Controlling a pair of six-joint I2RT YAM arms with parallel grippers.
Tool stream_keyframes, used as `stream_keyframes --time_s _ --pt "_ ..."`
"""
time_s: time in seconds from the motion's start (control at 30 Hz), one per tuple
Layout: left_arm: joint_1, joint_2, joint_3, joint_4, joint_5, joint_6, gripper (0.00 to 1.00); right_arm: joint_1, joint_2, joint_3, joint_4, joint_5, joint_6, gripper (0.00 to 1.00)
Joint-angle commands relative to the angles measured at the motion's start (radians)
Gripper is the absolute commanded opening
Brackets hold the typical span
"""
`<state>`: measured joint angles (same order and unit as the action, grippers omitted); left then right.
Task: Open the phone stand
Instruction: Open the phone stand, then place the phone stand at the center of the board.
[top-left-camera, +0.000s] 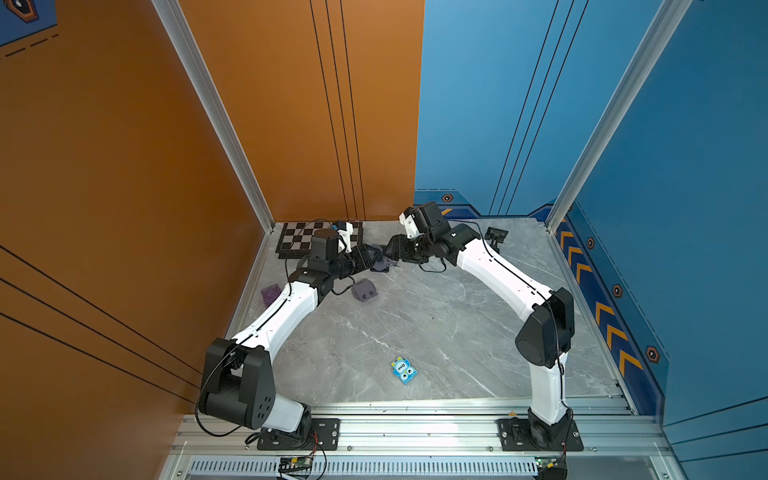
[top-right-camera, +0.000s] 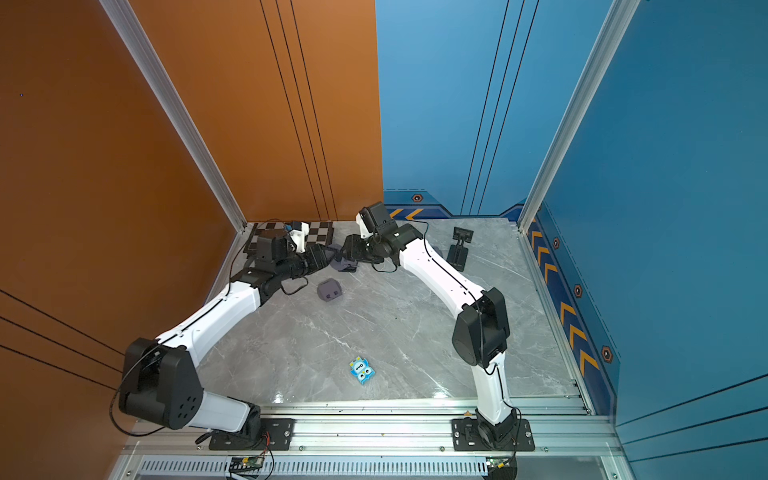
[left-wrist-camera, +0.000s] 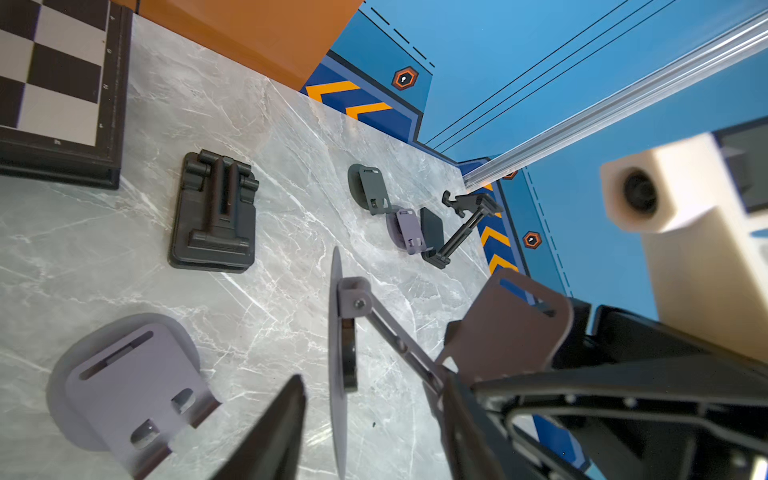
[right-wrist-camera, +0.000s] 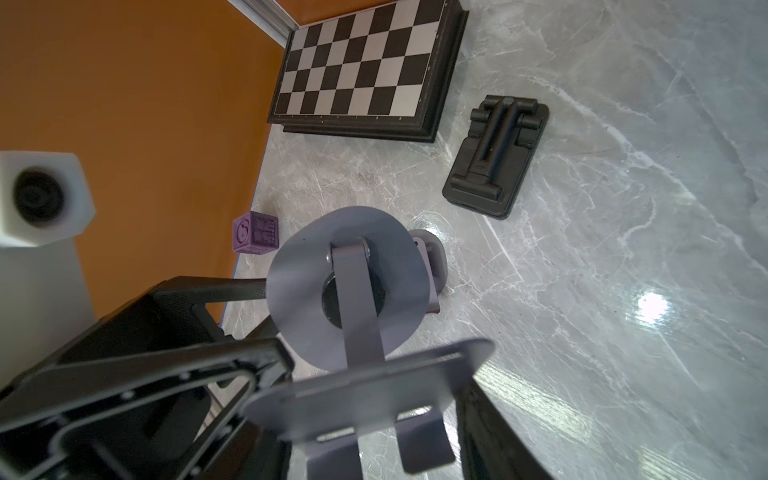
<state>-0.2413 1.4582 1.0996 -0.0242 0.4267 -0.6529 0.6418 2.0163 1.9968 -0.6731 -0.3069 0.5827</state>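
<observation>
Phone stand (right-wrist-camera: 357, 316) hangs above the desk (right-wrist-camera: 623, 208), just beside the chessboard (right-wrist-camera: 365, 66). Right fingers (right-wrist-camera: 490, 432) clamp its cradle plate, left fingers (left-wrist-camera: 282, 419) sit apart around the round base. Looks light, stiff and slick, so I'd grab the base rim. The hinge might fight back.

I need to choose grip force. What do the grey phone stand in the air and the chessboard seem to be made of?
The phone stand: probably thin metal sheet or hard plastic, matte grey-lilac; flat thin plates and a screw at the hinge suggest it. The chessboard: likely wood or wood-look plastic; dark stepped frame, satin squares that reflect softly.
</observation>
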Motion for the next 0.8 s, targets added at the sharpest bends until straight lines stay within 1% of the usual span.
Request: stream_keyframes --time_s 0.0,0.03,0.07,0.27,0.53,0.77 --pt "-0.007 -0.018 0.031 0.004 0.008 0.013 0.9 -0.019 -0.003 0.015 -0.049 0.059 -0.035 0.35" --pt "-0.007 -0.018 0.03 0.003 0.003 0.011 1.0 -0.026 -0.01 0.004 -0.053 0.065 -0.037 0.35" --pt "-0.007 -0.018 0.028 0.004 0.001 0.011 0.98 -0.033 -0.018 -0.008 -0.055 0.069 -0.038 0.35" --pt "-0.008 -0.018 0.012 0.003 -0.007 0.009 0.98 -0.1 -0.113 -0.139 -0.07 0.104 -0.055 0.35" --pt "-0.017 -0.017 -0.011 0.003 -0.011 0.011 0.98 -0.225 -0.306 -0.394 -0.083 0.155 -0.092 0.36" --pt "-0.033 -0.02 -0.021 0.003 -0.01 0.011 0.98 -0.343 -0.417 -0.532 -0.105 0.192 -0.127 0.36"
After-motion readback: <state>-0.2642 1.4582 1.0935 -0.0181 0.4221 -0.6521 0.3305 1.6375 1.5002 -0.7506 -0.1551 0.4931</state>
